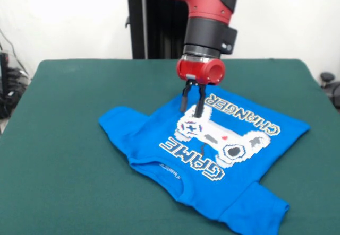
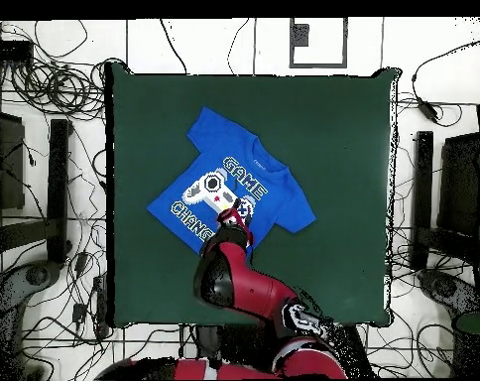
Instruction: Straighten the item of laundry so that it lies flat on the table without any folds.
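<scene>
Laundry here is one bright blue T-shirt (image 1: 212,155), lying print side up on the green table (image 1: 69,129), turned at an angle to the table's edges. From the front, the single gripper (image 1: 192,106) shows two dark fingers slightly parted, their tips down at the shirt's printed controller; whether they pinch any cloth cannot be told. Looking down from overhead, the arm (image 2: 239,283) covers the gripper, but most of the shirt's (image 2: 229,193) outline shows, both sleeves spread, well inside the table (image 2: 343,139).
</scene>
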You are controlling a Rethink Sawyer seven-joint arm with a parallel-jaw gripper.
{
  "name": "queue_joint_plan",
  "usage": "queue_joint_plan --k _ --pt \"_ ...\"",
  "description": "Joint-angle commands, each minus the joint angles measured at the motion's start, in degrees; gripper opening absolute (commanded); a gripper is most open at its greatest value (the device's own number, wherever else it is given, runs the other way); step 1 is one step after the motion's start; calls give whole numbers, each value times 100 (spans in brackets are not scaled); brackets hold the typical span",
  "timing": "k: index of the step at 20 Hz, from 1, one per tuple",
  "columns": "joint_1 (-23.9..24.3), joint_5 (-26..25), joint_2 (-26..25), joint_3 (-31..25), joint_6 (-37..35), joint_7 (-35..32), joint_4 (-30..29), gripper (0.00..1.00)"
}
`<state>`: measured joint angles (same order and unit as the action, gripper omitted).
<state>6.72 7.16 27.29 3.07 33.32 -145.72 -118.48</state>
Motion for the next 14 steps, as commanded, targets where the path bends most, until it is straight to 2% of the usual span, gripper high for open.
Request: queue_joint_plan --k 1,14 --pt "159 -283 -107 -716 -675 -554 438 100" --pt "479 -744 -50 -739 -792 -427 449 100"
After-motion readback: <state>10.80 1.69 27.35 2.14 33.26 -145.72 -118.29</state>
